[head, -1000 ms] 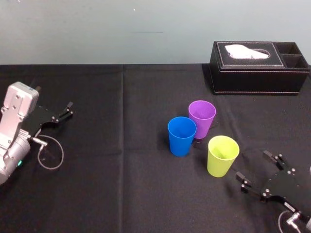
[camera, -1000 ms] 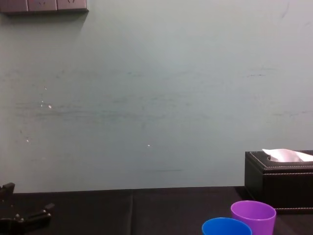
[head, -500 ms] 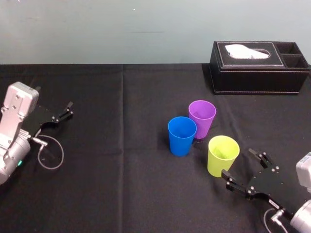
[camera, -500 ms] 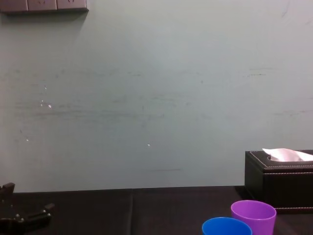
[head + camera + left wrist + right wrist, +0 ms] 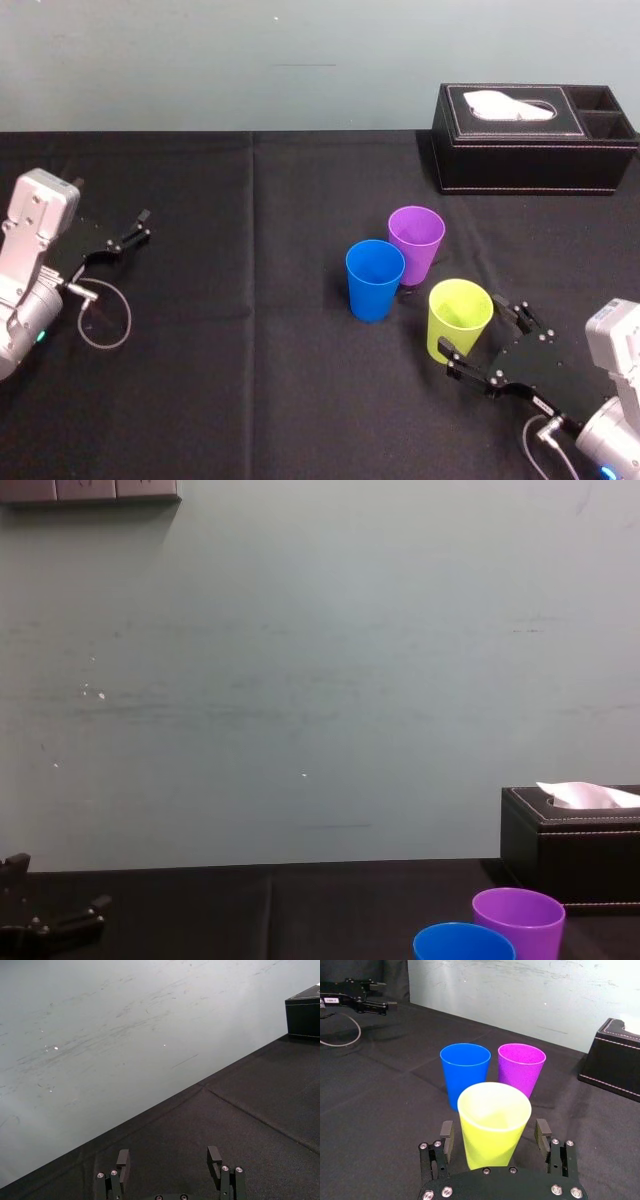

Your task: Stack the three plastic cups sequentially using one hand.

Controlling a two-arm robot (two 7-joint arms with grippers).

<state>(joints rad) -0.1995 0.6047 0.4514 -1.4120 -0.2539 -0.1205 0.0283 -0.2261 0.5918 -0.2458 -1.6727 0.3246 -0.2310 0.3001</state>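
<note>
- The left gripper sits idle at the far left of the black counter, well apart from the cups. Its jaws are spread wide and hold nothing.
- The blue cup stands upright near the middle of the counter, mouth up and empty. It is just beside the purple cup, and I cannot tell whether the two touch.
- The purple cup stands upright just behind and to the right of the blue one, on the side towards the black tissue box.
- The yellow-green cup stands upright on the counter, nearest the robot and to the right of the other two. No cup is nested in another, so the stacking looks not yet begun.
- The right gripper is low at this cup, with one finger on each side of its lower body. Its jaws are wide open, and the right wrist view shows a gap on both sides, so nothing is gripped.
- The step in hand appears to be the first pick. The next move likely calls for closing gently and squarely on the smooth tapered wall. Then the cup would be lifted straight up and set over the mouth of the blue or purple cup.
</note>
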